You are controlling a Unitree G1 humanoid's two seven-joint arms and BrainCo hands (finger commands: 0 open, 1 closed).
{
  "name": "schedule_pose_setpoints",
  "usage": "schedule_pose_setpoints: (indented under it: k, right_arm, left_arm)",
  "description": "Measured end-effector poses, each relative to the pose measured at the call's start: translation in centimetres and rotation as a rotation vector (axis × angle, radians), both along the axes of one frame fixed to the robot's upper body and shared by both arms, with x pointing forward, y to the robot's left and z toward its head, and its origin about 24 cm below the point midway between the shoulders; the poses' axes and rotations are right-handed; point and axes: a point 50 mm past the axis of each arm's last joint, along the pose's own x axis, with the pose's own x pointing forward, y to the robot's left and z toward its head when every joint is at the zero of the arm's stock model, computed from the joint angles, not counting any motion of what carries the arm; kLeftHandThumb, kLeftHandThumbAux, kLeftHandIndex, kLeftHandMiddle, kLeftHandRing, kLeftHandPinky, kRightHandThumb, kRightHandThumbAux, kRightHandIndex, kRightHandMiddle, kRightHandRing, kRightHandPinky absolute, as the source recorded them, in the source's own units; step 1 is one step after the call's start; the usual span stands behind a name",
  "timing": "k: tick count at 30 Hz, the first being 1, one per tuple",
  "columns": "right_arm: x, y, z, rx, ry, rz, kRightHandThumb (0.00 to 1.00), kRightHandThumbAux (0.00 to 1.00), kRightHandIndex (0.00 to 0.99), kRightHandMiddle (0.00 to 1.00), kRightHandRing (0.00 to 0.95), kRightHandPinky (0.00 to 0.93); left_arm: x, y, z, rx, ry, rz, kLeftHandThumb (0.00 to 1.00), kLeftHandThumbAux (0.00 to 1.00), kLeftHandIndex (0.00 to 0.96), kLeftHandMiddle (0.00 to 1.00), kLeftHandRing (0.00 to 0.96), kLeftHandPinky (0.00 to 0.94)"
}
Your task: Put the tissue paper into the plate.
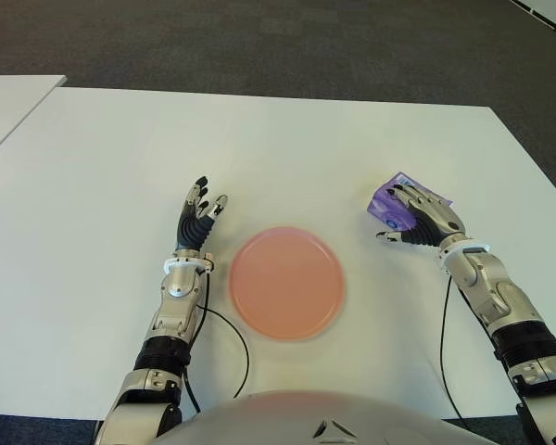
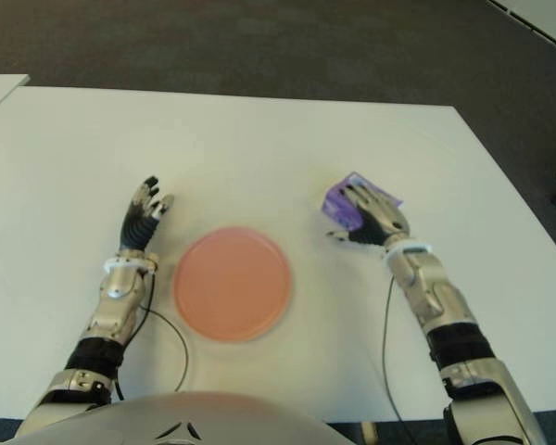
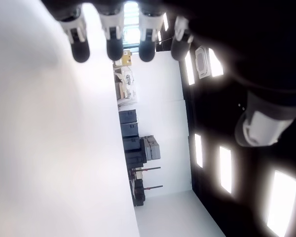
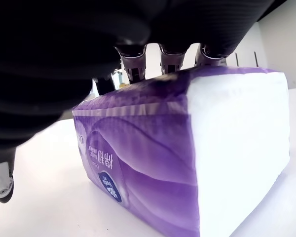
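Barely begun — the right hand [image 1: 424, 222] has its fingers draped over the top of the purple tissue pack [image 1: 394, 202], not plainly clamped, on the table [image 1: 278, 148] right of the empty pink plate [image 1: 286, 282], while the left hand [image 1: 197, 221] shows spread and idle on the plate's left — lift and carry remain.

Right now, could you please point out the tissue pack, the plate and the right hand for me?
tissue pack [image 4: 138, 163]: right wrist view, on its purple printed side.
plate [image 1: 286, 282]: left eye view, on its bare pink centre.
right hand [image 1: 424, 221]: left eye view, on the hand's back, over the pack.
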Motion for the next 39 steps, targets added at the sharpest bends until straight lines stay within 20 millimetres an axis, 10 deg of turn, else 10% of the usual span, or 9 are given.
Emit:
schedule_pose_setpoints:
  k: [39]
  right_arm:
    - [-0.8,-2.8,3.8,0.207,-0.181,-0.164,0.082,0.432,0.000,0.000,0.000,0.000]
  left_arm:
    - [-0.1,0.4,0.0,-0.004,-0.001,-0.001,0.000,0.493,0.000,0.000,0.000,0.000]
